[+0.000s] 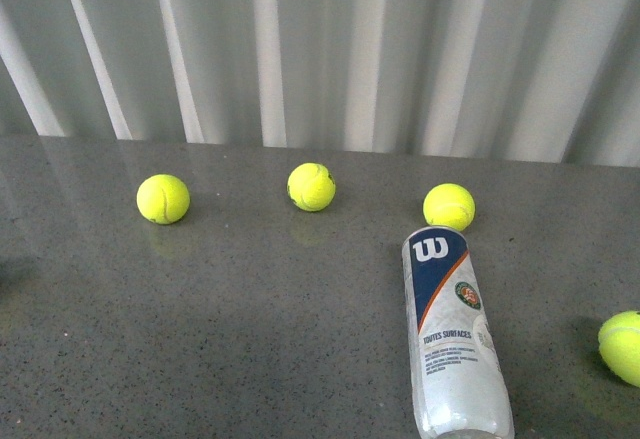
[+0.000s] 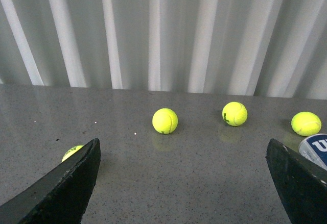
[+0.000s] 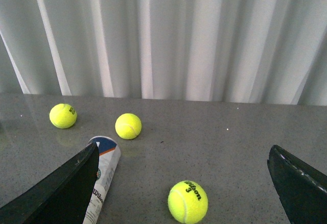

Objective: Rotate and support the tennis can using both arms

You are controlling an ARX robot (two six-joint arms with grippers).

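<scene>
- The left claw [image 2: 183, 147] is spread wide and nothing is held in it; only bare tabletop [image 2: 153, 188] is seen between its fingers [image 2: 71, 183].
- The right claw [image 3: 183, 150] is spread just as wide and is also empty; part of the can [image 3: 104, 175] is hidden behind one finger.
- Neither arm is seen in the front view, so the can is judged to be untouched.
- The can [image 1: 450, 329] lies on its side near the front edge of the tabletop, right of the middle. Its length runs roughly front to back, and its far end sits just beside a ball [image 1: 449, 207].
- The step in hand is judged to be the approach, with no contact made yet.
- For the next move, both claws would have to be brought to the can from opposite sides. One would be needed to turn it and the other to steady it, since a smooth round tube is likely to roll or slip.
- Loose balls near the can could be knocked away on the way in.
- On the can's navy panel a white "W" is read, with a round emblem below it and "TOUTES SURFACES" under that. The smaller print is too fine to read.
- On the near ball [image 3: 187, 201] "Wilson" and "3" are read.
</scene>
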